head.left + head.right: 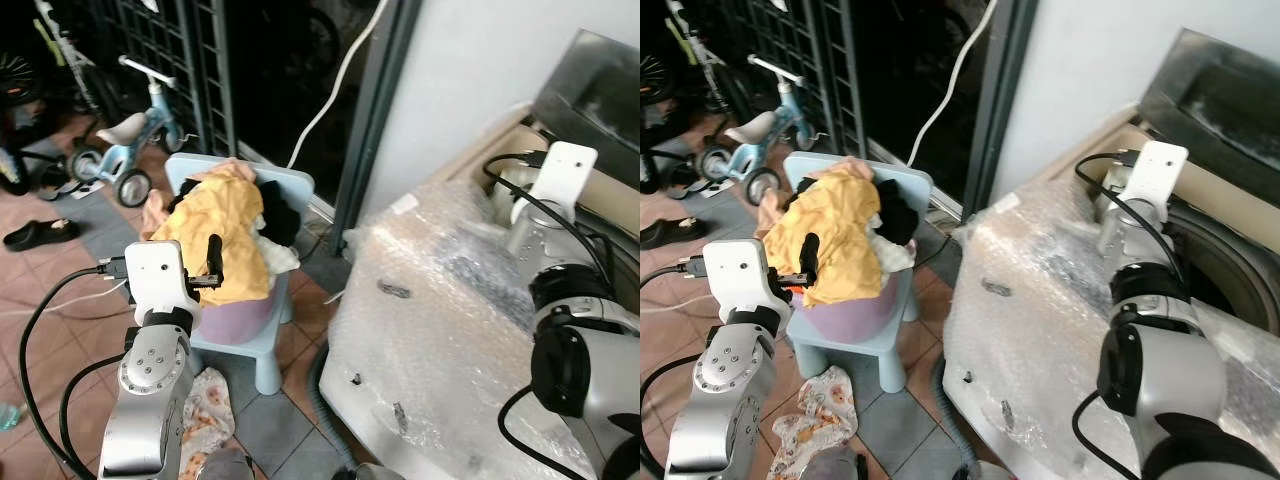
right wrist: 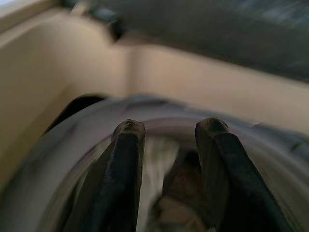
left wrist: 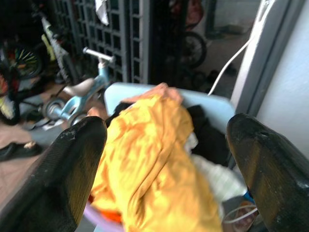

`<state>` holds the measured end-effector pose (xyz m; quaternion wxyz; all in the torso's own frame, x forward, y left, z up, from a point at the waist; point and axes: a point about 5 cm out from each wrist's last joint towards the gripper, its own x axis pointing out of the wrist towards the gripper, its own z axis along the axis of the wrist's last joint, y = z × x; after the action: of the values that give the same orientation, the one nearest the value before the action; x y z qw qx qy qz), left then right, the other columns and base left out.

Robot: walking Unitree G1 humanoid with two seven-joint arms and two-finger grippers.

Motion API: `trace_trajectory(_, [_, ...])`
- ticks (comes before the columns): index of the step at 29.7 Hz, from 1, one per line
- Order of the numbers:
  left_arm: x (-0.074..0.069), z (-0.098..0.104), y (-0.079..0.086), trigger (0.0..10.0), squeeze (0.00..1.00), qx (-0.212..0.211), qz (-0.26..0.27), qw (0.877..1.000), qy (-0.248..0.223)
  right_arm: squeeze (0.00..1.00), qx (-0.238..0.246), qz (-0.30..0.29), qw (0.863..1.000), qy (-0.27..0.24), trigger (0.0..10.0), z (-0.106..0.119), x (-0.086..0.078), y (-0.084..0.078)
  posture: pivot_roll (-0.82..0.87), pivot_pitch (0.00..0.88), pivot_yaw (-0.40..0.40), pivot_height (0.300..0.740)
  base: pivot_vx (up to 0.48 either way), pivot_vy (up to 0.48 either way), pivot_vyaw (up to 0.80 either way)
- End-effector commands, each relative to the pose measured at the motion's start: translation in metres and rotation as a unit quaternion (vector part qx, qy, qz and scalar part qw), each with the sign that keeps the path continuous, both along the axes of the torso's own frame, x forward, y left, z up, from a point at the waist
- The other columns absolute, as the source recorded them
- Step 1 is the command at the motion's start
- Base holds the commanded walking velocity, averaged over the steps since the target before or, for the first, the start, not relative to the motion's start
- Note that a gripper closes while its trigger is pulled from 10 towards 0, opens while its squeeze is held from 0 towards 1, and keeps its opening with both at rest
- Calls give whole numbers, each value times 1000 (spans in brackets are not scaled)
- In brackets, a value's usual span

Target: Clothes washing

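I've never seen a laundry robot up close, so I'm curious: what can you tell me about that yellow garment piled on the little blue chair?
The yellow garment is a soft, crumpled cloth, bright yellow-orange and creased all over. It is draped over the top of a heap of laundry in a lilac basket that stands on the pale blue child's chair. A black garment and pinkish cloth lie against it. The left gripper is open just in front of it, not touching it.

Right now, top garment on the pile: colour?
Yellow garment, clearest in the left wrist view.
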<state>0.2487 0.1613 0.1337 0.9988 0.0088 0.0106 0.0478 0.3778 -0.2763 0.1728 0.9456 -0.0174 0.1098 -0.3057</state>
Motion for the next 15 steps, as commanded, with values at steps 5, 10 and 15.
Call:
trace_trajectory(5, [3, 0, 4, 10000, 0, 14, 11, 1000, 13, 1000, -43, 112, 987, -103, 10000, 23, -2, 14, 43, 0, -52, 740, 0, 0, 0])
trace_trajectory(10, [3, -1, 4, 10000, 0, 27, 17, 999, 14, 1000, -114, 245, 948, -169, 10000, 32, -20, 48, 27, 0, -41, 740, 0, 0, 0])
trace_trajectory(15, [4, -1, 1, 10000, 0, 29, -2, 1000, 13, 1000, -145, 298, 926, -180, 10000, 28, -34, 69, 21, 0, -34, 740, 0, 0, 0])
